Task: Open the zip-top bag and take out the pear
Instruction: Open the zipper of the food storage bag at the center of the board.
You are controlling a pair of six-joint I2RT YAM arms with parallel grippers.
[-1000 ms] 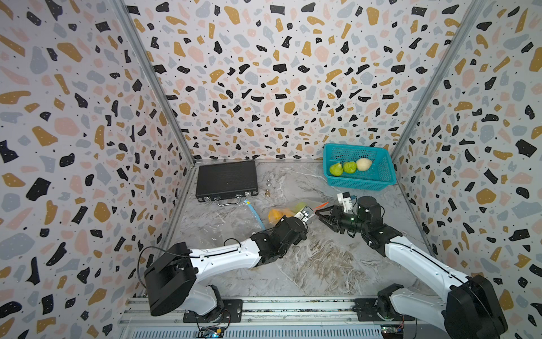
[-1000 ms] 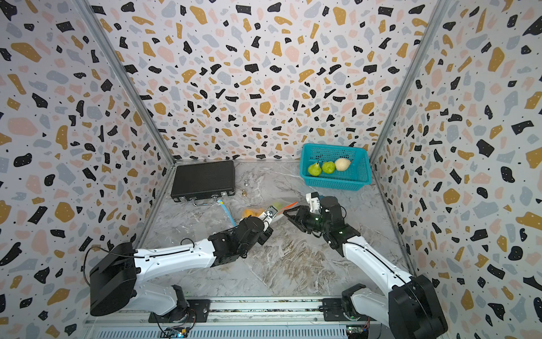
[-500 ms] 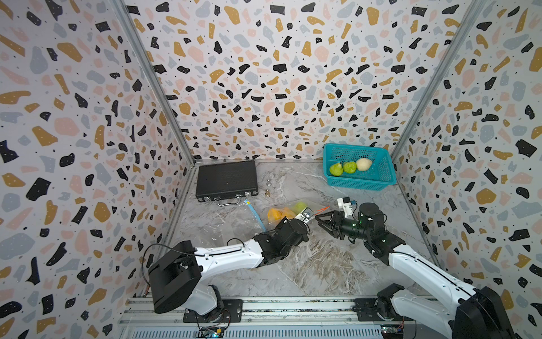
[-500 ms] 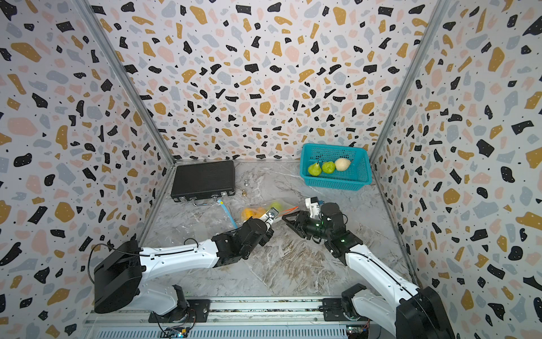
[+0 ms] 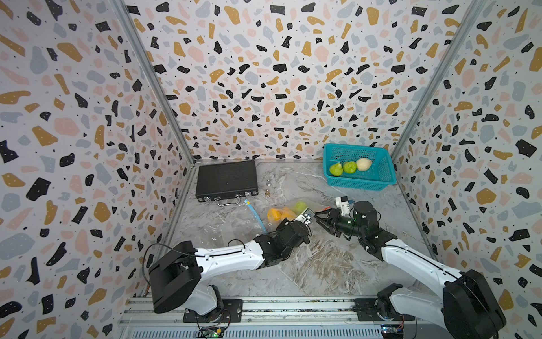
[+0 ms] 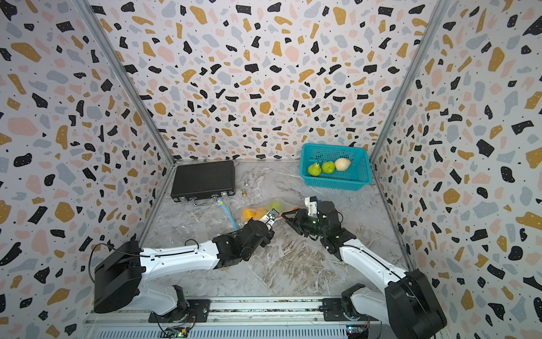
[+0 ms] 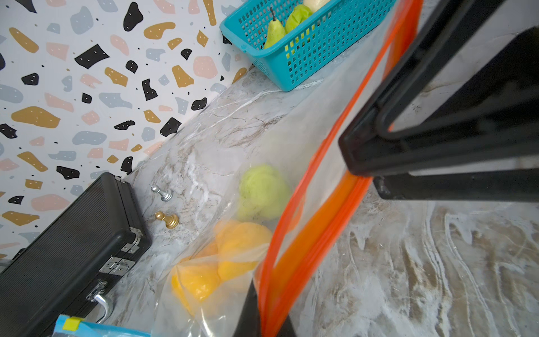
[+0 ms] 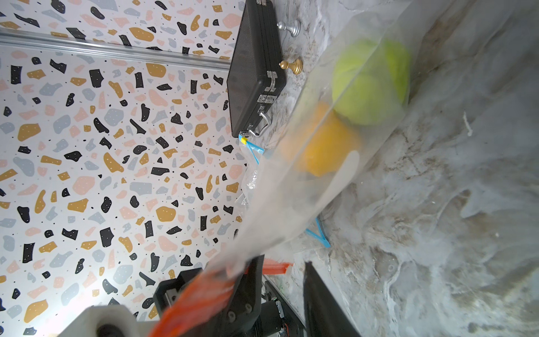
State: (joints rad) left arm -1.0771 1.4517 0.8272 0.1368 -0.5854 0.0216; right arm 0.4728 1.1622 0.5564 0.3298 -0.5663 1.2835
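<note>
Film of the zip-top bag (image 5: 286,212), lying mid-way across the table (image 5: 322,273), looks thin, slack and slippery, so pinch its stiffer orange zip rim (image 7: 309,221), where your left gripper (image 7: 268,309) is clamped and your right gripper (image 8: 281,262) has its jaws apart, before reaching the light pear (image 7: 262,192) inside.

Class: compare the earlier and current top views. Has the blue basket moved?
No. The basket stays in the far corner, at the same gap from the black case.

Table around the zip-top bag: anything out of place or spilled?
Nothing spilled. A silver pawn and a gold pawn stand loose outside the closed black case, and a second, blue-zipped bag lies flat beside its handle.
</note>
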